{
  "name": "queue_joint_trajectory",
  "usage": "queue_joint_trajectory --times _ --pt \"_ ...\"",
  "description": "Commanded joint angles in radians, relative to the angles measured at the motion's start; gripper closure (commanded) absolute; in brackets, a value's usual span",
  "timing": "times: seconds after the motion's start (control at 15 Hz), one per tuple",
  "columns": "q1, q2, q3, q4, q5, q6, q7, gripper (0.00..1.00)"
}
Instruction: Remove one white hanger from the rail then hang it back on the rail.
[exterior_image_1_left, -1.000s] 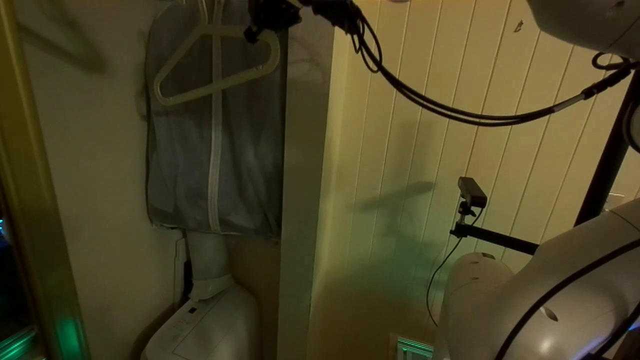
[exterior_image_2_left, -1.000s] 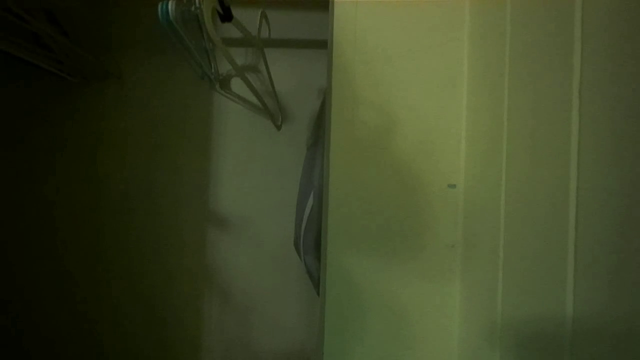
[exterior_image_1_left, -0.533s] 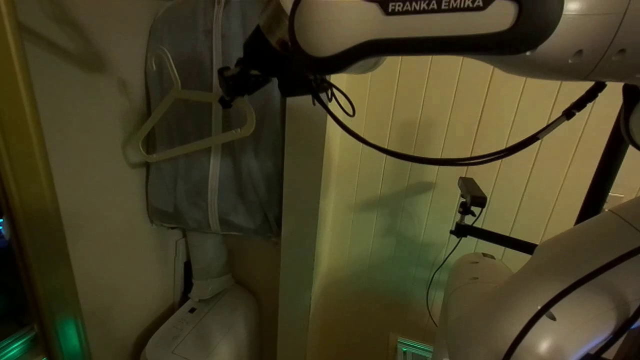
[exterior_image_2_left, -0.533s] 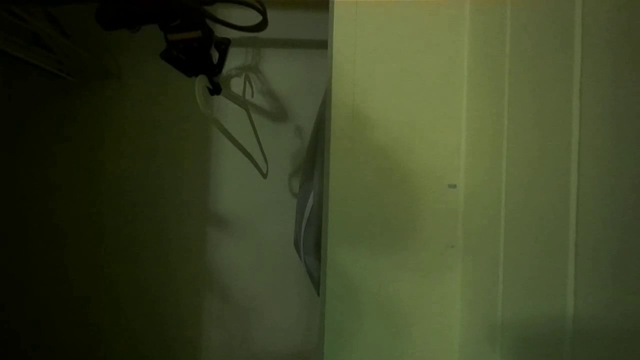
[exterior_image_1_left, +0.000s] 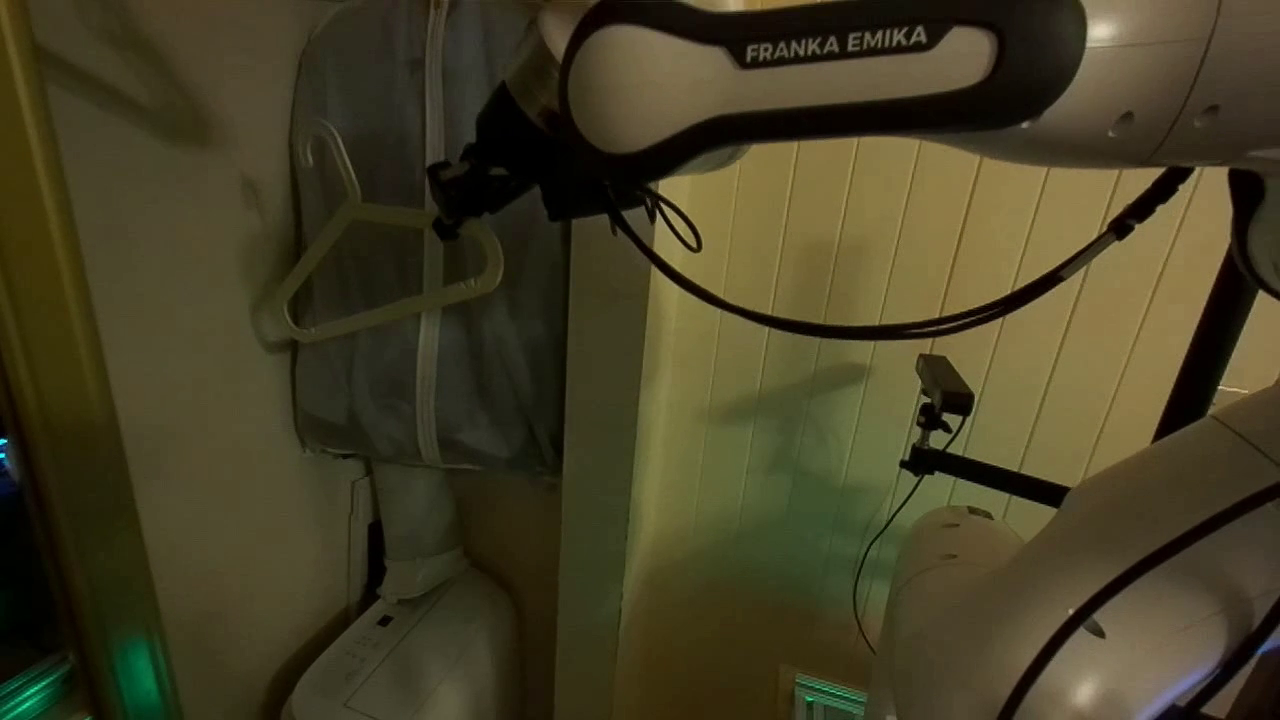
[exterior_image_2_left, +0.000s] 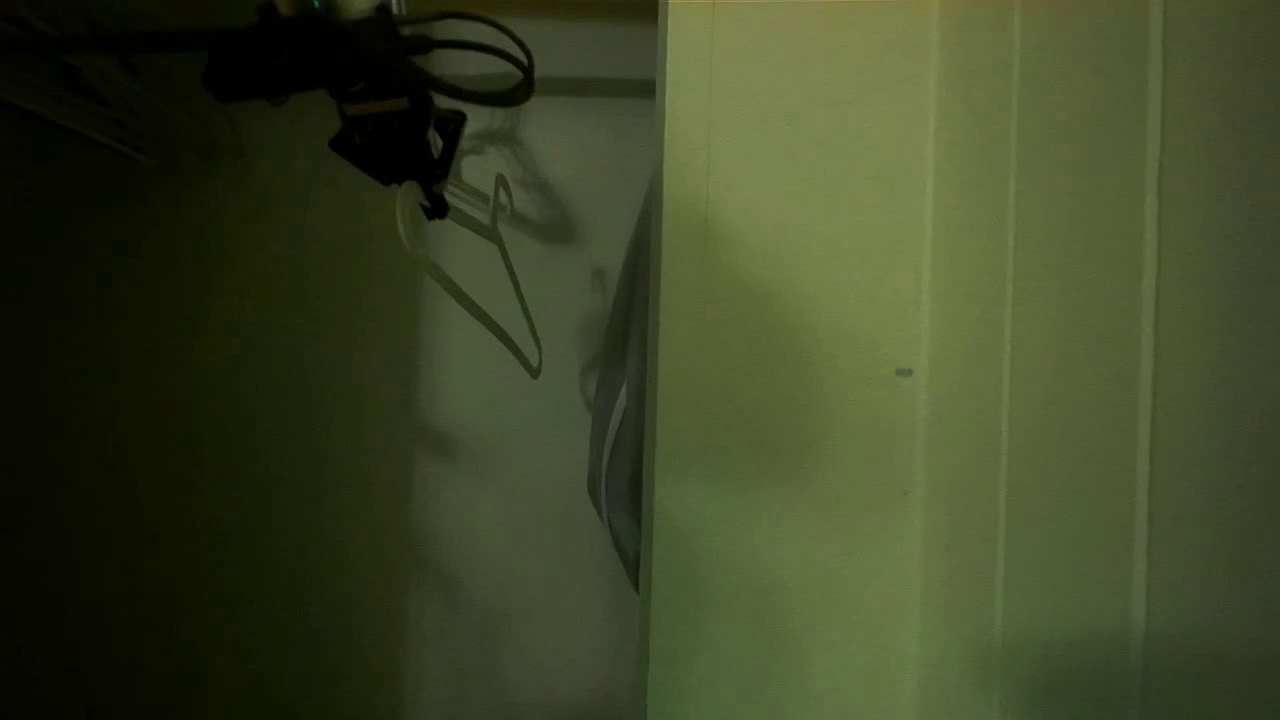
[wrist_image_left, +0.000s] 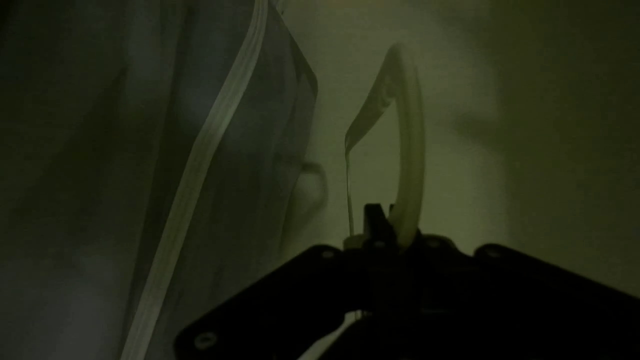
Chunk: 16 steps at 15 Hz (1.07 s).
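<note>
The white hanger (exterior_image_1_left: 375, 317) is in my gripper (exterior_image_1_left: 447, 228), shut on the shoulder near its rounded end, in front of a garment bag. Its hook (exterior_image_1_left: 320, 132) points up with nothing in it, and the lower bar slopes. An exterior view shows the same hanger (exterior_image_2_left: 482, 318) below my gripper (exterior_image_2_left: 433, 208), away from the back wall. In the wrist view the hanger's shoulder (wrist_image_left: 411, 145) rises from the gripper (wrist_image_left: 387, 215). A dark horizontal bar (exterior_image_2_left: 590, 88) crosses the upper back; I cannot tell whether it is the rail.
A grey garment bag (exterior_image_1_left: 500, 380) with a pale zipper hangs behind the hanger. A wall edge (exterior_image_1_left: 605, 400) stands to its right. Below sits a white appliance (exterior_image_1_left: 420, 650) with a hose (exterior_image_1_left: 415, 510). A small camera (exterior_image_1_left: 945, 385) is mounted beside the arm. The second exterior area is dark.
My arm and the hanger have come down and slightly left in an exterior view, so the hook now shows. Several hangers seen a second ago no longer show where the arm is.
</note>
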Motion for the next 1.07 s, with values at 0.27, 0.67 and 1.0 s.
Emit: queue_joint_trajectory --times 0.27,0.67,1.0 --pt "-0.024 0.121 0.026 -0.202 -0.050 0.047 0.061 0.98" --pt "0.026 0.209 -0.016 -0.264 0.009 0.081 0.034 0.94" --pt "0.044 0.275 -0.030 -0.277 0.023 0.138 0.024 0.99"
